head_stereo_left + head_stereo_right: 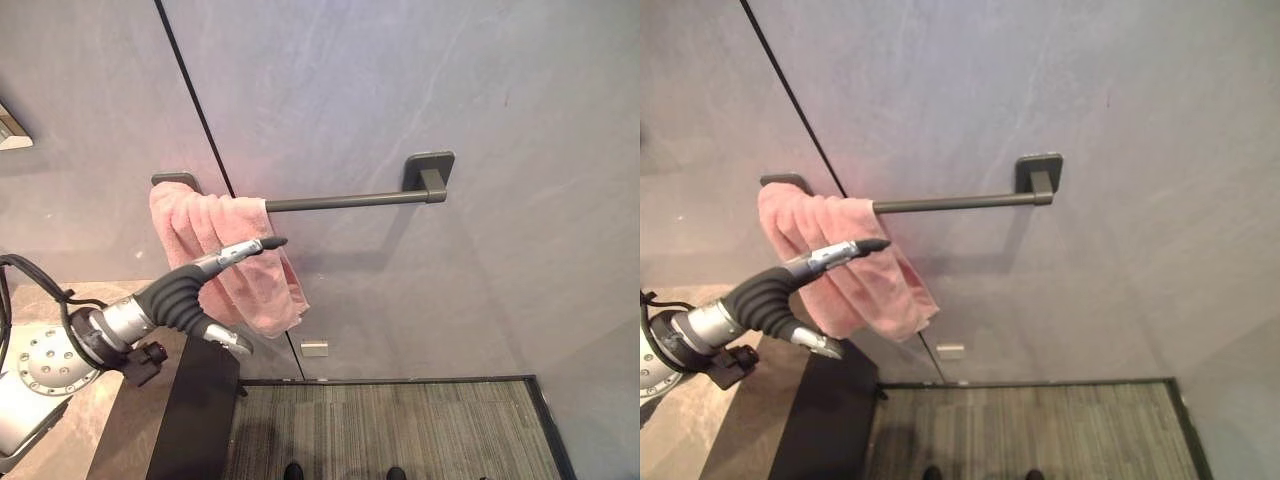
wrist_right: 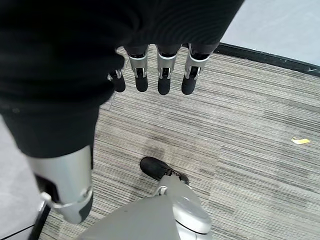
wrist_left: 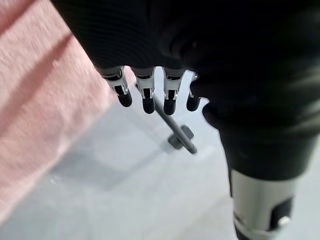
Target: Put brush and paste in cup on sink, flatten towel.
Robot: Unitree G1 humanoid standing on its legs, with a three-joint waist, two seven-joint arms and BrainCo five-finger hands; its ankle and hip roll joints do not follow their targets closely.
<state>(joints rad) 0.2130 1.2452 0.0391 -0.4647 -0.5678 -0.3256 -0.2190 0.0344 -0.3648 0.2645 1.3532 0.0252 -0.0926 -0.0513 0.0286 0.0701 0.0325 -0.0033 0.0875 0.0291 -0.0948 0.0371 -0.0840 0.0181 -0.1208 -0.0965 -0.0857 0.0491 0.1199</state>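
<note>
Dark rail (image 1: pixel 345 201), striped carpet (image 1: pixel 400 430)

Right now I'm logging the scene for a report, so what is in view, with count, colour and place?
towel: one, pink, bunched at the left end of the bar, hanging down.
towel bar: one, dark grey, horizontal on the wall.
wall: grey panels with a dark seam.
counter: one, beige stone, lower left.
cabinet side: one, black, below the counter.
carpet: grey striped, on the floor.
small plate: one, pale, low on the wall.
scrap: one, yellow, on the carpet.
left hand: fingers straight, reaching in front of the towel.
right hand: fingers relaxed, above the carpet.
</note>
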